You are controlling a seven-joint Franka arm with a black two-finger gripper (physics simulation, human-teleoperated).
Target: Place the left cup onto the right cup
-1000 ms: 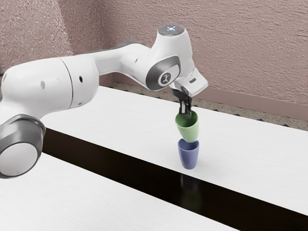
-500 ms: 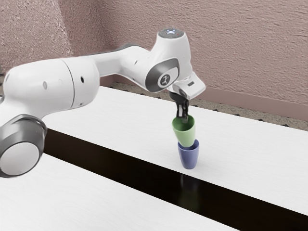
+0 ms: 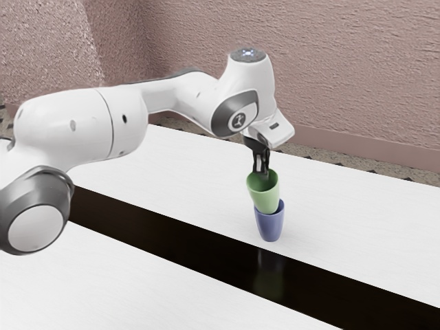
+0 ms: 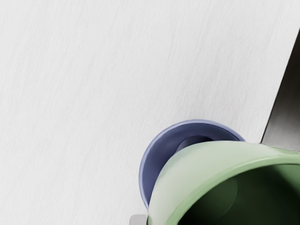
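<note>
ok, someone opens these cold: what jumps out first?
The stacked pair mid-table: a green cup, pinched at its rim by the black gripper, hangs tilted with its base at the mouth of the blue cup standing below it. Next is the bulky white arm coming in from the exterior view's left. A black strip cuts diagonally across the white table, just in front of the cups.
</note>
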